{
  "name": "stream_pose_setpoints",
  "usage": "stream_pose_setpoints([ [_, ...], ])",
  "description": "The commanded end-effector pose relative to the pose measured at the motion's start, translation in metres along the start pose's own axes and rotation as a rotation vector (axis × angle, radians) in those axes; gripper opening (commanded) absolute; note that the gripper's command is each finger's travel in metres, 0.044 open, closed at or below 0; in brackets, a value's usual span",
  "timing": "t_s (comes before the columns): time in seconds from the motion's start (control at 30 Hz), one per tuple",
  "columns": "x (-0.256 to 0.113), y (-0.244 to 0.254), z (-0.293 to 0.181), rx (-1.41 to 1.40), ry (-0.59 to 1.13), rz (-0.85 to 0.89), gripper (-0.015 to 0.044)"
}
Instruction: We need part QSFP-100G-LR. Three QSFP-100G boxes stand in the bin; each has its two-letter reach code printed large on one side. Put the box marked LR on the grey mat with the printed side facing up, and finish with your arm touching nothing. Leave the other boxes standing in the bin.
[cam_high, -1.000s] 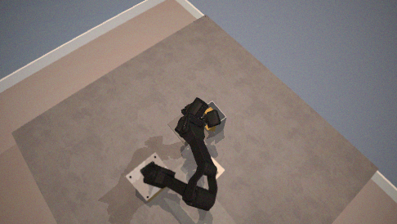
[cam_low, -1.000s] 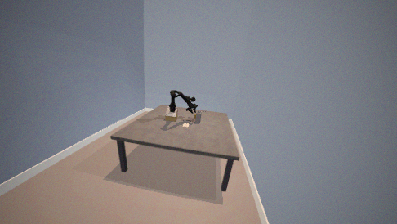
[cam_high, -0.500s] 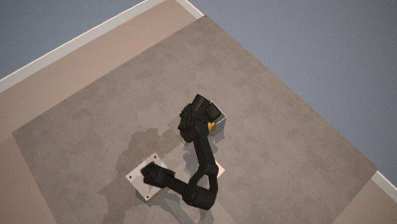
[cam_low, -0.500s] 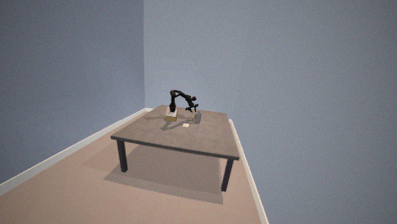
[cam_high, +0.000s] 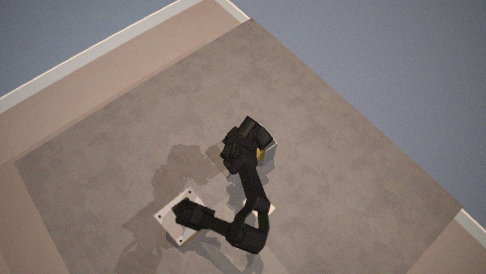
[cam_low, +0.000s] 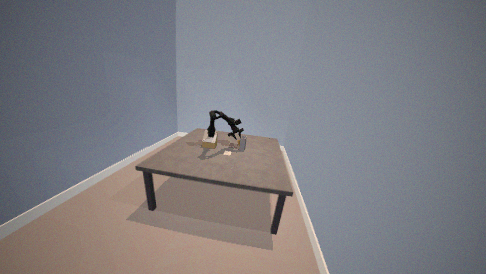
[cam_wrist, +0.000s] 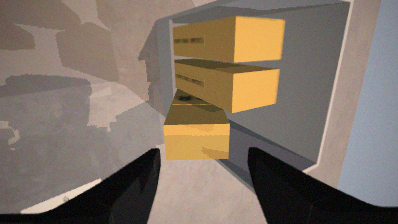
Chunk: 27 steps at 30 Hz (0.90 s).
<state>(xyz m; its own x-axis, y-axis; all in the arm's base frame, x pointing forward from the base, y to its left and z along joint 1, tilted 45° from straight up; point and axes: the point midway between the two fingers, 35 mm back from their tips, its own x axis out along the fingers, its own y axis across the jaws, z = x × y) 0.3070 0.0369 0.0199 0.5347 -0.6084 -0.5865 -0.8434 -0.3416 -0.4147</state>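
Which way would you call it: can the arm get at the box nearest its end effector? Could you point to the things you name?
Probably yes: the end effector (cam_high: 256, 134) (cam_low: 237, 134) (cam_wrist: 204, 155) is open, with the nearest box (cam_wrist: 197, 142) showing between its fingers. The neighbouring box (cam_wrist: 254, 90) looks close, so clearance seems tight.

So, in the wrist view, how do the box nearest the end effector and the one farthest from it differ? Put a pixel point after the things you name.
The nearest box (cam_wrist: 197, 142) is turned at an angle to the farthest box (cam_wrist: 259, 40). The nearest box shows a rounded dark mark, partly visible; the farthest box shows a row of short dark marks. Both are yellow-orange, and neither one's code is readable here.
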Motion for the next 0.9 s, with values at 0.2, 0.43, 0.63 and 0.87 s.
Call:
stream_pose_setpoints([
  [0.2, 0.017, 0.003, 0.0, -0.01, -0.001, 0.006, 0.0237],
  [0.43, 0.023, 0.004, 0.0, -0.01, 0.0, 0.005, 0.0237],
  [0.63, 0.021, 0.002, -0.001, -0.003, 0.004, 0.002, 0.021],
  [0.87, 0.021, 0.002, -0.001, -0.003, 0.004, 0.002, 0.0163],
])
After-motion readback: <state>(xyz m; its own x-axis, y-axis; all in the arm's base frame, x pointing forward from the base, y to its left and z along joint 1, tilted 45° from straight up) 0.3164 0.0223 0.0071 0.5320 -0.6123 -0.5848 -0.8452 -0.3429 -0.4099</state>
